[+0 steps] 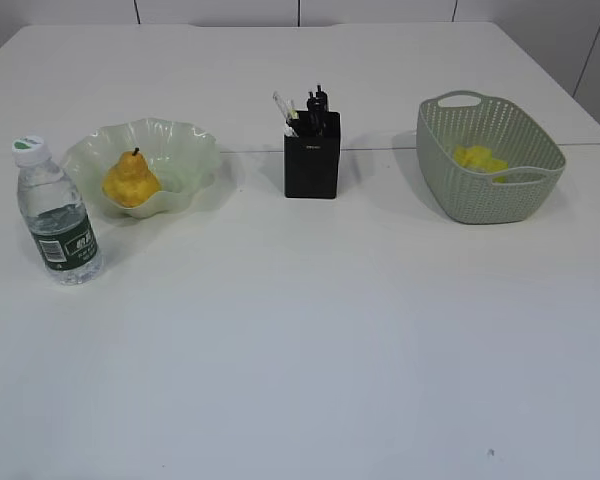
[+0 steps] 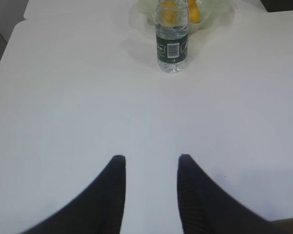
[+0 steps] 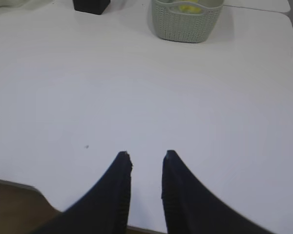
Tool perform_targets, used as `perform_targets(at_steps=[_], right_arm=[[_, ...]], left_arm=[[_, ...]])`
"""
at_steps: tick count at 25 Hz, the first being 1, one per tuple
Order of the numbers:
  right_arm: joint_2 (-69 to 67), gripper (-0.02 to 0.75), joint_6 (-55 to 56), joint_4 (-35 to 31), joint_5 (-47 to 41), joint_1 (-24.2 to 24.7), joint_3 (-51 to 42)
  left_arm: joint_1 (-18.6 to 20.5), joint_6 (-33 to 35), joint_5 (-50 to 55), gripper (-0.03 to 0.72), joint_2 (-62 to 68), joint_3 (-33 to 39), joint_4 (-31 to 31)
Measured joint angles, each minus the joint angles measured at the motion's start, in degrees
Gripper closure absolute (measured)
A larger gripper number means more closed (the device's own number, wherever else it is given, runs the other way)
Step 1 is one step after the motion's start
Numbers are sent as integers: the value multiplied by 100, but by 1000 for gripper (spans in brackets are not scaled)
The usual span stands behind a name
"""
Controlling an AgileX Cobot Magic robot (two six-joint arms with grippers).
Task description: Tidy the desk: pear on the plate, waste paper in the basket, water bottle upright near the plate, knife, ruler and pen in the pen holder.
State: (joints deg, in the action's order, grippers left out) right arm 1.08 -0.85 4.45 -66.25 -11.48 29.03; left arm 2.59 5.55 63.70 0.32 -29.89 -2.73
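Table (image 1: 310, 330) looks tidied; water bottle (image 1: 58, 212) upright beside plate (image 1: 185, 150). Both arms' jaws parted, empty: retreat clear, bump nothing.

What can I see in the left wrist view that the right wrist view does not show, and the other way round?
Only the left wrist view shows the water bottle standing upright on the desk, with the pear on the plate just behind it. Only the right wrist view shows the basket with yellow paper inside. Both show the white desk, a corner of the black pen holder at the top edge, and an open, empty hand: left hand, right hand.
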Motion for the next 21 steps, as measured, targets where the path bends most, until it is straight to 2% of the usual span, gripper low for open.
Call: perform_targets(at_steps=[4,21], right_arm=[[0,571,0,0,0,373,0],[0,571,0,0,0,411,0]], left_arm=[[0,0,0,447,0,0,0],[0,0,0,448,0,0,0]])
